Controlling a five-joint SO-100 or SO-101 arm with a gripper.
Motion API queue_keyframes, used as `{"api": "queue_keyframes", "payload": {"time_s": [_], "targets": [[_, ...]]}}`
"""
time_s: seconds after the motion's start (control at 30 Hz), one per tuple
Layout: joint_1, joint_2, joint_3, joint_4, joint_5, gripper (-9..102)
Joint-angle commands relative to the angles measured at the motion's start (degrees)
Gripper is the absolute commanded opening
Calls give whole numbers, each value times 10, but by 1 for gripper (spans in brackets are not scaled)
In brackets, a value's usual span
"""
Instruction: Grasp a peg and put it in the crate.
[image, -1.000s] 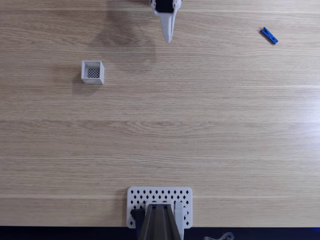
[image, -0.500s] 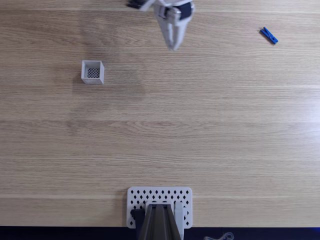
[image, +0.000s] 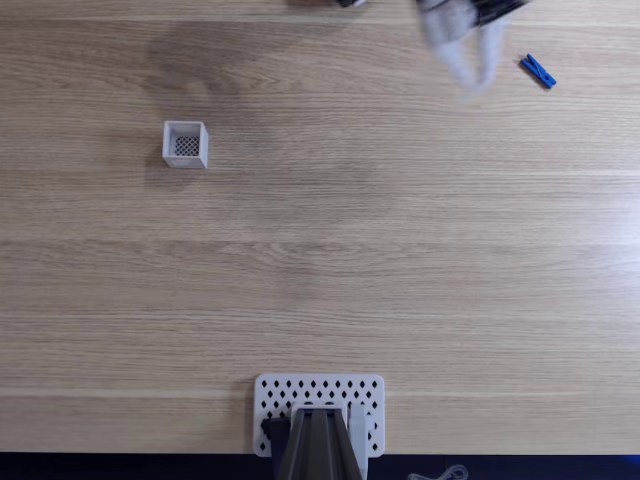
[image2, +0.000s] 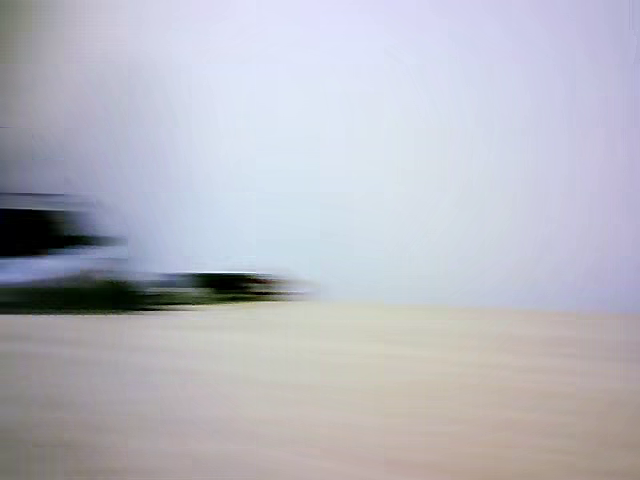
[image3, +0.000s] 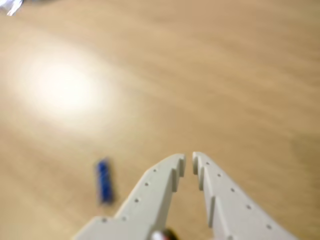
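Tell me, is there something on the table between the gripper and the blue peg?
Nothing visible. In the fixed view the gripper is just left of the peg, with bare table between them. The wrist view shows the same.

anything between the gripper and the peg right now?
Nothing. In the fixed view only bare wooden table separates the gripper from the blue peg; the wrist view shows the same bare stretch. The crate sits far left.

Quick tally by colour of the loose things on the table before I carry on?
Blue: 1, the peg
White: 1, the crate
Total: 2
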Motion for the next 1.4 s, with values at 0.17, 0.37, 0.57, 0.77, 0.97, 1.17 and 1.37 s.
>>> {"api": "queue_keyframes", "payload": {"time_s": [0.17,0.37,0.57,0.77,0.97,1.17,1.37], "targets": [[-229,-44,8,105,32,0],[-265,-92,30,44,54,0],[-236,-157,34,-88,80,2],[-208,-206,34,-171,85,17],[-177,-260,33,-221,83,20],[-168,-300,32,-263,83,20],[-168,-322,30,-279,83,20]]}}
